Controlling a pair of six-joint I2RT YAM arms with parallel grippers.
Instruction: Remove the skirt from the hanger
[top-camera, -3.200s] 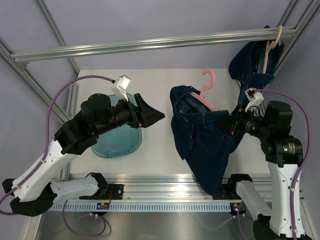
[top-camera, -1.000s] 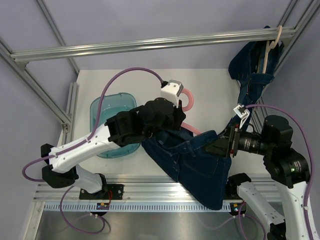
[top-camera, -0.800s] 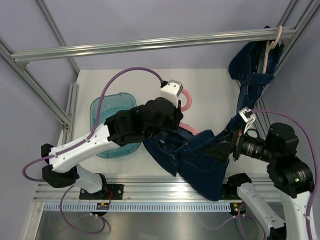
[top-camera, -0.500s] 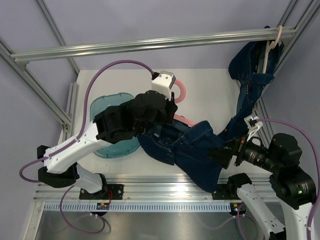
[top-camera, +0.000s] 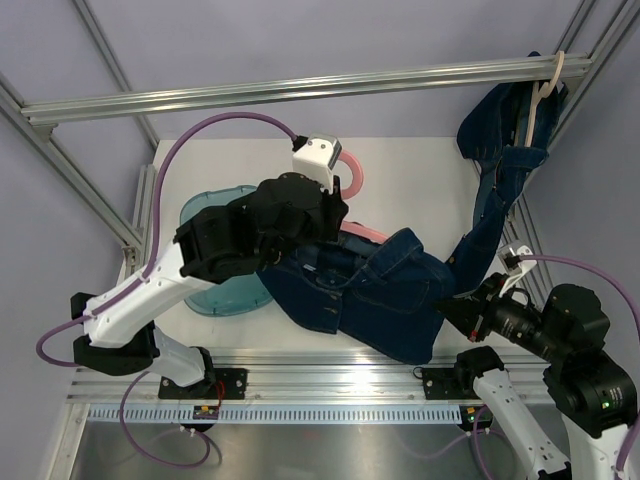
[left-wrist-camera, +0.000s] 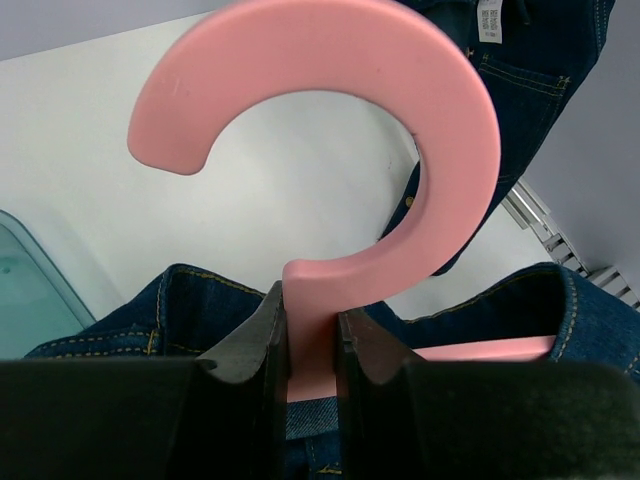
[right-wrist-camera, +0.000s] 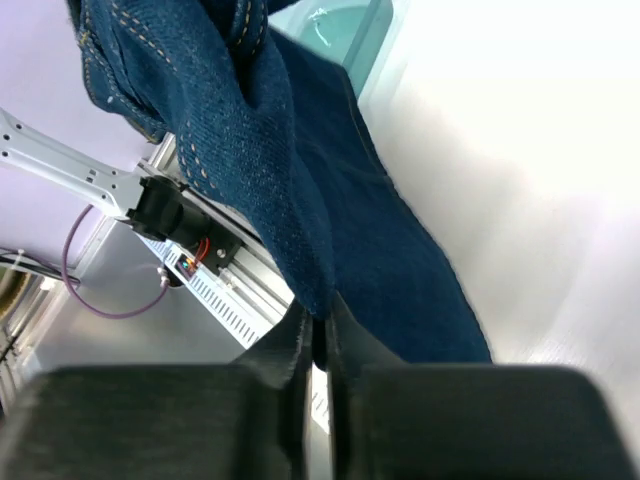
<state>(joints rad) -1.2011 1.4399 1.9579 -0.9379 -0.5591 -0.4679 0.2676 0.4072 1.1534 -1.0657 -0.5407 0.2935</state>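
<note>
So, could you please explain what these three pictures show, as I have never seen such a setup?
These are two robot arms bolted at the near edge of a white table. One picture looks down from above; the other two come from a camera on each wrist. The left gripper clamps the neck of a pink plastic hanger, which carries a dark blue denim skirt lying on the table. The right gripper seems to pinch the skirt's edge. A translucent teal plastic tub sits at the left. Far right, another denim garment hangs on a beige hanger from a metal rail.
</note>
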